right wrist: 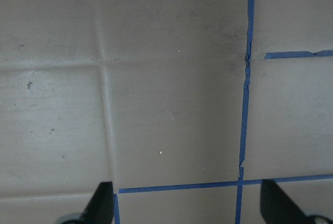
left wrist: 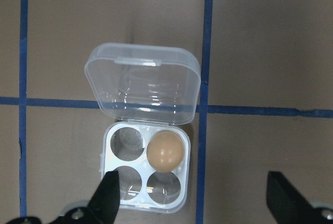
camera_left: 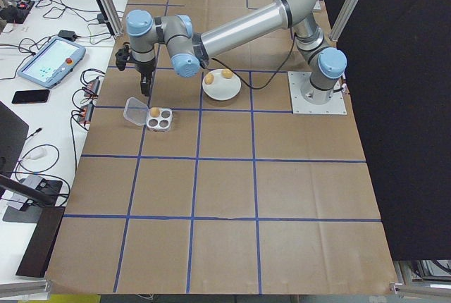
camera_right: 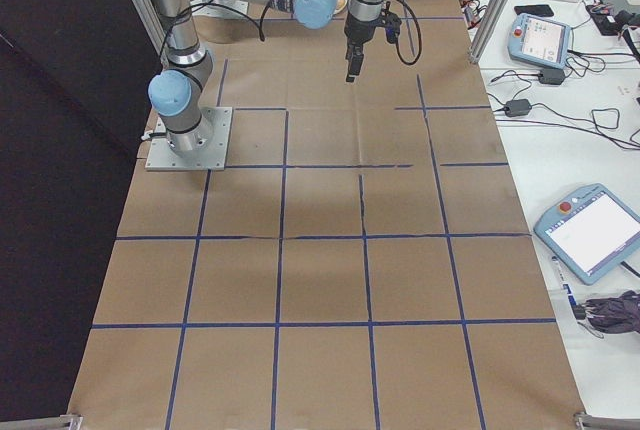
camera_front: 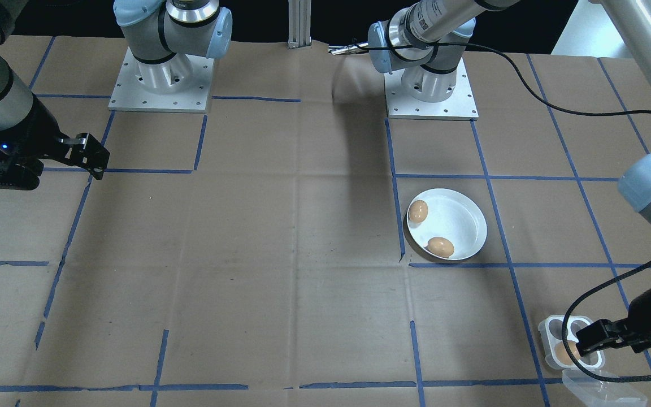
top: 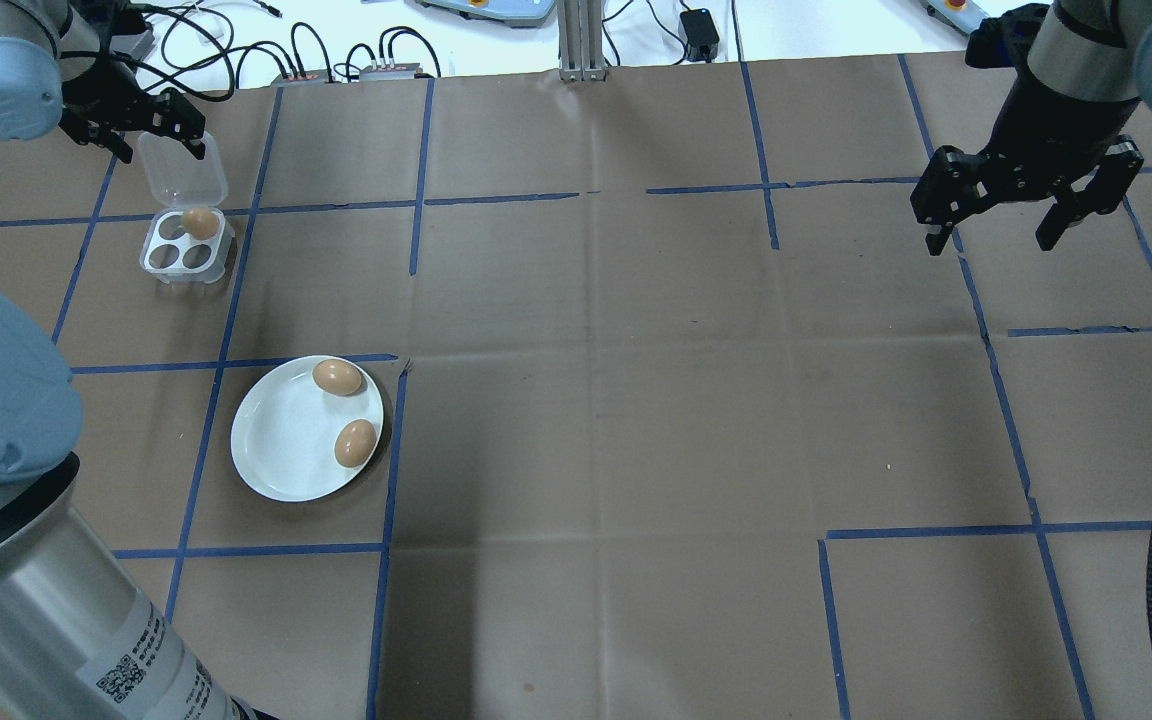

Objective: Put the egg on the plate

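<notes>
Taking the overhead view from left to right, the left gripper is hanging above the clear plastic lid at the far left of the worktop, its jaws standing apart and holding nothing. The lid is lying open, hinged back from the small square egg tray, which is sitting just nearer the robot. One brown egg is resting in the tray's cup on the lid side; the wrist view is showing the other three cups bare. Nearer the robot still, apart from the tray, the white plate is lying flat on the brown paper inside a square of blue tape lines. Two more brown eggs are lying on the plate, both against its right rim: one at the far edge, the other closer in, not touching each other. Well across the worktop, at the far right, the right gripper is hovering over bare paper with its jaws spread wide and gripping nothing.
</notes>
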